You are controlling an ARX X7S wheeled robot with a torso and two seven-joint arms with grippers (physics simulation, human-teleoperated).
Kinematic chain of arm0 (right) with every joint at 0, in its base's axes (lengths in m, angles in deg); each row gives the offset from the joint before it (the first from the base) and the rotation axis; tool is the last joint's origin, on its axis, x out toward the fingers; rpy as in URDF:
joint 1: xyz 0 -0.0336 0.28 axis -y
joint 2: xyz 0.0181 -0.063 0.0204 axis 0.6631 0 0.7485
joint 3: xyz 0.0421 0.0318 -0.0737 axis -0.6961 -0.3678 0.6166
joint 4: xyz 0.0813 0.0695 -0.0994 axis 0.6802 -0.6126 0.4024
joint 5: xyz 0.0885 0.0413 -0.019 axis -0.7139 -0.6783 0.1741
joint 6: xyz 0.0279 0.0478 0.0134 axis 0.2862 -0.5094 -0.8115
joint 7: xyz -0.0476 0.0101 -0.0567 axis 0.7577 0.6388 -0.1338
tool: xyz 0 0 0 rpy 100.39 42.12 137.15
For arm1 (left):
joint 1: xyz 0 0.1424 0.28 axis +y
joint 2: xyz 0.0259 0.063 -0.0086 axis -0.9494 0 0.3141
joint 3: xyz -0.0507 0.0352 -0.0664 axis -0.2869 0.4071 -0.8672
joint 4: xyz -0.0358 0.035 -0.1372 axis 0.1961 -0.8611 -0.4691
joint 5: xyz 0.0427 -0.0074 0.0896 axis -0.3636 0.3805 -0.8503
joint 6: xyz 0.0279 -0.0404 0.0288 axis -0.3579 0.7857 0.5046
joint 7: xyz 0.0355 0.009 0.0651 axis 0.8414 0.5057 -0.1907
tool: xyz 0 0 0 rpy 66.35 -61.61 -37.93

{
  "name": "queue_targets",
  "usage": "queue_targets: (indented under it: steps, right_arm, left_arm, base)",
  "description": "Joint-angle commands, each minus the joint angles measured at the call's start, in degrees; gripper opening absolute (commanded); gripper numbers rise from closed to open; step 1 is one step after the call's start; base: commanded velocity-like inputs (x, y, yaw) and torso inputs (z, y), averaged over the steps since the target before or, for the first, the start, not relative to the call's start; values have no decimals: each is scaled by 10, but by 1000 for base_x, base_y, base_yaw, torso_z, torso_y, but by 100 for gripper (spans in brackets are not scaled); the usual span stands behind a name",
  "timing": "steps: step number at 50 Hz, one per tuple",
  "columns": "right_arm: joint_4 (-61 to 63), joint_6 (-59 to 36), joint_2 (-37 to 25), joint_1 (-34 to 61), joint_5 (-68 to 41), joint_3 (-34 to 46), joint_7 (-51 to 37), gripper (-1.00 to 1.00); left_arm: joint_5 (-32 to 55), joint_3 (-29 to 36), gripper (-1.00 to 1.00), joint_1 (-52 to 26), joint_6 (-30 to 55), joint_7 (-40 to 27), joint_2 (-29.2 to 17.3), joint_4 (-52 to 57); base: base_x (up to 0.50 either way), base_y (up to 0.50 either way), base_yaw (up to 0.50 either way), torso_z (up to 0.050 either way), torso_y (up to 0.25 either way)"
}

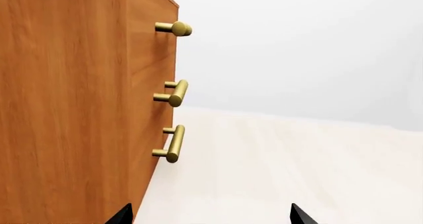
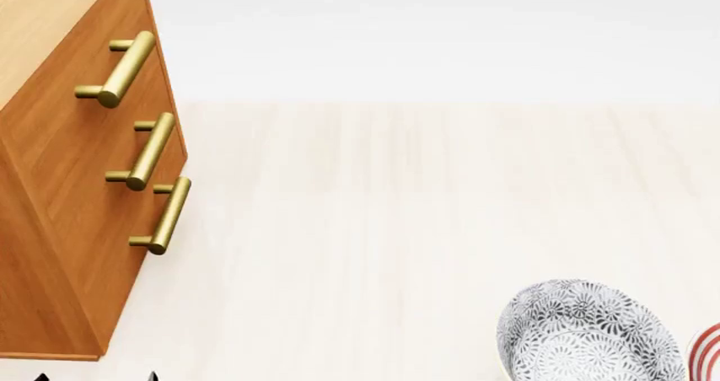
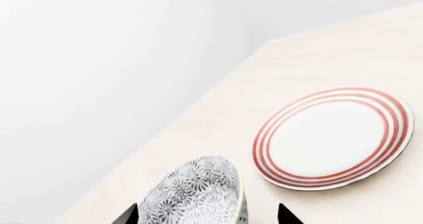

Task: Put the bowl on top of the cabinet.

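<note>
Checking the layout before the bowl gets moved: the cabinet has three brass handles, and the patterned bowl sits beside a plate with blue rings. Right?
Not quite: the plate's rings are red, as the right wrist view shows. The rest holds: the cabinet has three brass handles, and the bowl sits beside the plate.

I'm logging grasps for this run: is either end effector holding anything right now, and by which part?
Nothing is visibly held. The right end effector is open, its tips on either side of the bowl with gaps showing. The left end effector is open beside the cabinet.
</note>
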Motion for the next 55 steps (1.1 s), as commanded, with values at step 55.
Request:
queue_targets:
  steps: [55]
  right_arm:
    - [-168, -121, -40, 157, -92, 20, -33, 100]
  left_arm:
    - [8, 10, 100, -6, -6, -10, -9, -8]
  base:
    - [0, 0, 0, 0, 0]
